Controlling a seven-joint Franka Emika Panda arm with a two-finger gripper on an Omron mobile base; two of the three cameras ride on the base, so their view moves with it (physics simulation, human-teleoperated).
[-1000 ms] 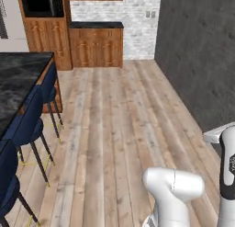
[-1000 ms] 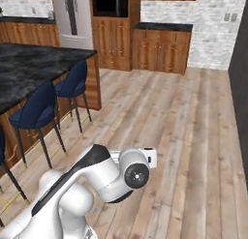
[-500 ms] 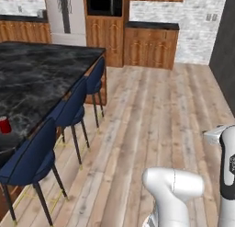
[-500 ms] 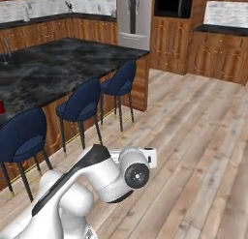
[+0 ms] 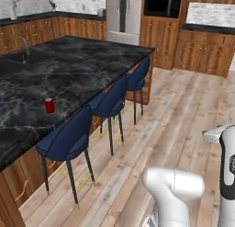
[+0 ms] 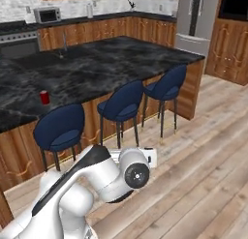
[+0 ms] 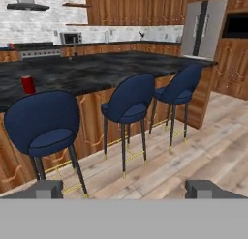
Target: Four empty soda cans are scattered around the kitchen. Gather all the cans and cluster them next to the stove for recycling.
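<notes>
Two-finger gripper (image 7: 124,189): the dark finger tips (image 7: 43,188) stand far apart at the bottom of the hand view, jaws spread wide, nothing between them. Released, holding nothing.

Just beyond the tips: pale wood plank floor (image 7: 203,151), running under a row of three navy blue upholstered bar stools on thin dark legs. Nearest stool (image 7: 42,126) at the left of the hand view, middle stool (image 7: 128,103), far stool (image 7: 181,87). All three are upright and drawn up against the wood-panelled side of the island.

Island: black marble countertop (image 5: 73,70) over a brown wooden base. One red cylindrical soda can (image 5: 49,105) stands upright on the marble, near the stool-side edge, above the nearest stool (image 5: 68,138). Same can in the right base view (image 6: 44,97) and in the hand view (image 7: 28,84). It is well apart from the gripper, with the stool row between.

Further along the countertop: a sink faucet (image 5: 25,43), well behind the can.

Back wall: wooden cabinets under a dark counter, a small silver microwave (image 6: 47,14) on that counter, and the stove (image 6: 18,37), a steel-fronted range with a dark top at the far left, well apart from the can. A range hood (image 7: 27,6) hangs above it. At the far right, a tall stainless steel refrigerator (image 5: 124,14), and beside it a black built-in microwave (image 5: 161,5) set in wooden cabinetry.
</notes>
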